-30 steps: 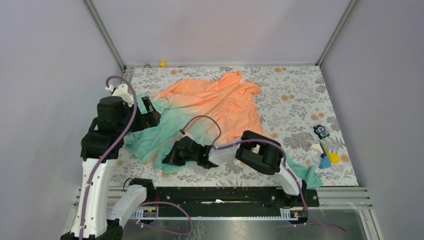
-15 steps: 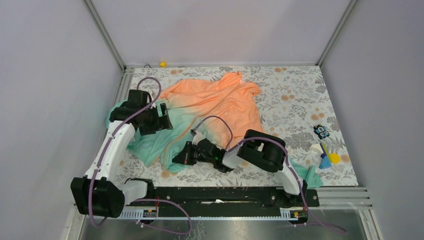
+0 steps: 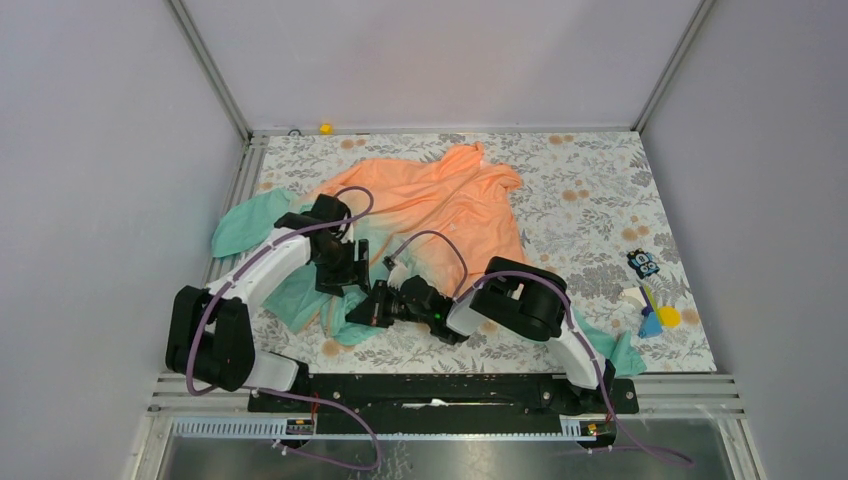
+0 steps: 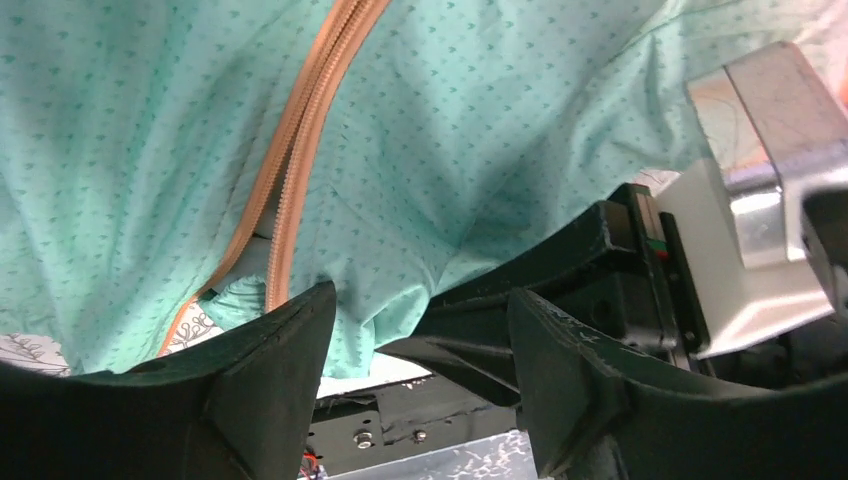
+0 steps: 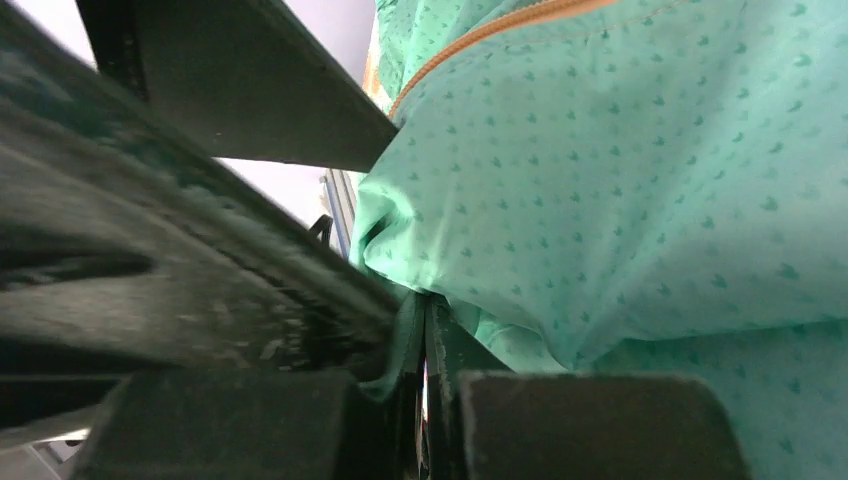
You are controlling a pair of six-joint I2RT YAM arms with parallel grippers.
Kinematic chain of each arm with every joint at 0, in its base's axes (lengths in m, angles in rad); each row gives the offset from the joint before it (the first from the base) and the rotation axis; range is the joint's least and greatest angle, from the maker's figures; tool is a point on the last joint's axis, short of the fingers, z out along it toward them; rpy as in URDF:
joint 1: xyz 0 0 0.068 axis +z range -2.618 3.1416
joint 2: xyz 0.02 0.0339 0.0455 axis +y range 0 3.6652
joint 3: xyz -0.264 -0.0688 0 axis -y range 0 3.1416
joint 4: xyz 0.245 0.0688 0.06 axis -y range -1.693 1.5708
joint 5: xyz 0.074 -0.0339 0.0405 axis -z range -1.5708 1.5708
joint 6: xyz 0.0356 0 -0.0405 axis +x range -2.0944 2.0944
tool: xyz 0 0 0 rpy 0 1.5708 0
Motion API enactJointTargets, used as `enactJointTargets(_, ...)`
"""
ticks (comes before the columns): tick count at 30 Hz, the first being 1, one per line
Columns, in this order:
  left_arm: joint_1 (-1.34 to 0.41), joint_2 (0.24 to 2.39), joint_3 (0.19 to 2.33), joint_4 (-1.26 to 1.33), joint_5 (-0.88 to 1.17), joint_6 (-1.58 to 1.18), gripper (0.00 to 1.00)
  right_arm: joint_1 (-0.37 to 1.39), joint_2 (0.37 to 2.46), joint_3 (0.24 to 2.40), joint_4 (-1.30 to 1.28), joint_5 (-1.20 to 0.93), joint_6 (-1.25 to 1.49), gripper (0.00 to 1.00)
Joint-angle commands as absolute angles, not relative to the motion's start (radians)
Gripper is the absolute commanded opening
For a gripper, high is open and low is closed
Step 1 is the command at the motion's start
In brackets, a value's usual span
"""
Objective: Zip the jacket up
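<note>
The jacket lies crumpled on the floral table, orange at the back and teal towards the near left. My right gripper is low at the teal hem and is shut on a fold of it, seen pinched between the jaws in the right wrist view. My left gripper hovers just behind it, open and empty. In the left wrist view the left gripper has its jaws spread over teal fabric, with the orange zipper running up on the left and the right gripper's black fingers between them.
A small yellow object sits at the table's back edge. A blue-black toy and yellow and blue pieces lie at the right. A teal sleeve end lies by the right arm's base. The metal rail runs along the front.
My left arm has swung from the table's left edge to the right and down, next to the right gripper. The right gripper has kept its hold on the hem.
</note>
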State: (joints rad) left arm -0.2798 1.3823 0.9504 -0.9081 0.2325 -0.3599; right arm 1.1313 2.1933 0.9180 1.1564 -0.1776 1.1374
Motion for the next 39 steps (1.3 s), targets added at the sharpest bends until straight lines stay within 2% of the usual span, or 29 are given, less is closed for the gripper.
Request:
enactJointTargets(1, -0.335, 1.397, 0.977, -0.879, 0.069, -0.399, 0.68, 1.128, 2.199, 0.911, 1.227, -0.184, 1.138, 0.01)
enactJointTargets(9, -0.347, 1.327, 0.981, -0.861, -0.183, -0.545, 0.79, 1.127, 2.207, 0.907, 1.242, -0.185, 1.132, 0.00)
enactJointTargets(12, -0.303, 1.344, 0.958, -0.858, -0.142, -0.556, 0.81, 1.128, 2.204, 0.905, 1.250, -0.187, 1.129, 0.00)
enactJointTargets(17, -0.262, 1.406, 0.930, -0.820, 0.055, -0.516, 0.76, 1.128, 2.203, 0.904, 1.264, -0.193, 1.125, 0.00)
enactJointTargets(21, -0.262, 1.437, 0.925, -0.808, 0.081, -0.505, 0.76, 1.127, 2.197, 0.903, 1.264, -0.195, 1.113, 0.00)
enactJointTargets(23, -0.262, 1.437, 0.926, -0.803, 0.100, -0.505, 0.72, 1.126, 2.194, 0.901, 1.260, -0.192, 1.107, 0.00)
enactJointTargets(32, -0.262, 1.324, 0.937, -0.795, 0.125, -0.486, 0.48, 1.128, 2.189, 0.925, 1.167, -0.190, 1.078, 0.13)
enactJointTargets(35, -0.262, 1.305, 0.926, -0.777, 0.150, -0.483, 0.36, 1.127, 2.169, 0.931, 1.113, -0.186, 1.051, 0.21)
enactJointTargets(39, -0.262, 1.281, 0.901, -0.736, 0.193, -0.487, 0.26, 1.127, 2.102, 0.933, 0.997, -0.161, 0.986, 0.29)
